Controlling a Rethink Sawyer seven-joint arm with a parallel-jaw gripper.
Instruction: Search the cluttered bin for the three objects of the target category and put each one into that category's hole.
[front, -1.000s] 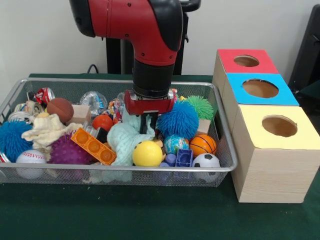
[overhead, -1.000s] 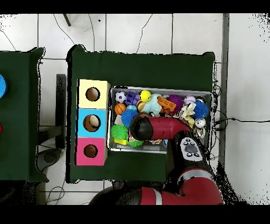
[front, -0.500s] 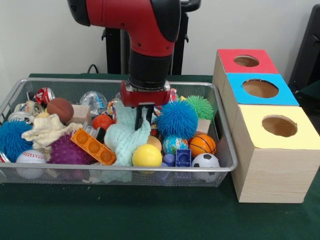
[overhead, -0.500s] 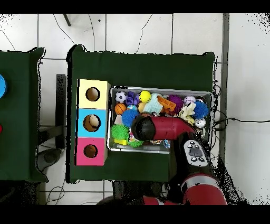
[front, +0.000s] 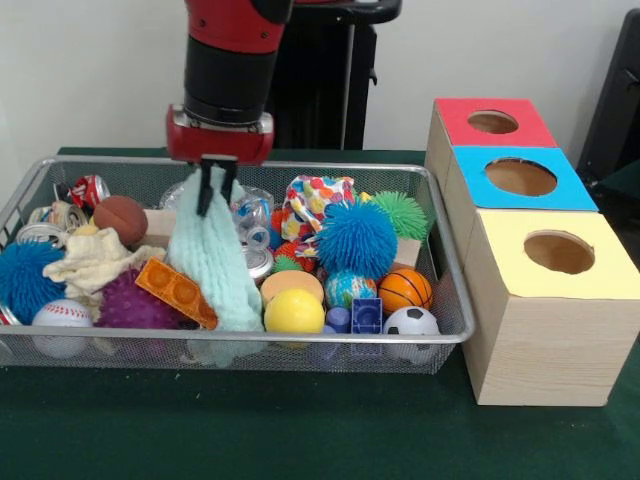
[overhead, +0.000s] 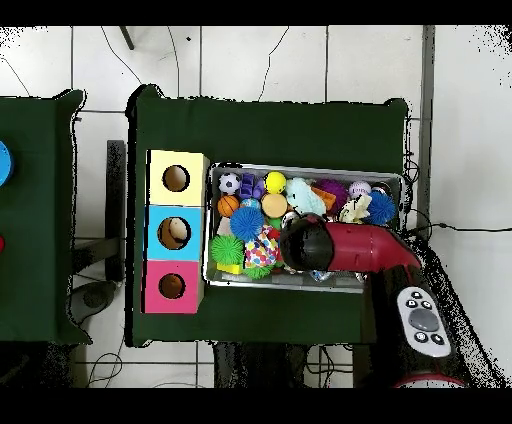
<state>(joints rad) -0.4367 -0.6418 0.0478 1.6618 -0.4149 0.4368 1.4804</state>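
My gripper (front: 216, 194) hangs over the left middle of the wire bin (front: 440, 262), shut on the top of a mint green cloth (front: 215, 268). The cloth dangles from it, its lower end still down among the toys by the orange brick (front: 178, 291). In the overhead view the arm (overhead: 345, 250) covers the gripper and only part of the mint cloth (overhead: 304, 199) shows. A cream cloth (front: 95, 262) lies at the bin's left and a colourful patterned cloth (front: 318, 199) at the back middle. Red (front: 492, 122), blue (front: 520, 177) and yellow (front: 558, 252) boxes with holes stand right of the bin.
The bin is packed with toys: a blue spiky ball (front: 357, 238), green spiky ball (front: 402, 212), yellow ball (front: 295, 311), basketball (front: 406, 289), soccer ball (front: 412, 322), purple spiky ball (front: 135, 303), baseball (front: 62, 316) and crushed cans (front: 82, 192).
The gripper has risen and moved left in the front view, pulling the mint cloth up out of the pile. The patterned cloth and an orange ball beneath are now uncovered.
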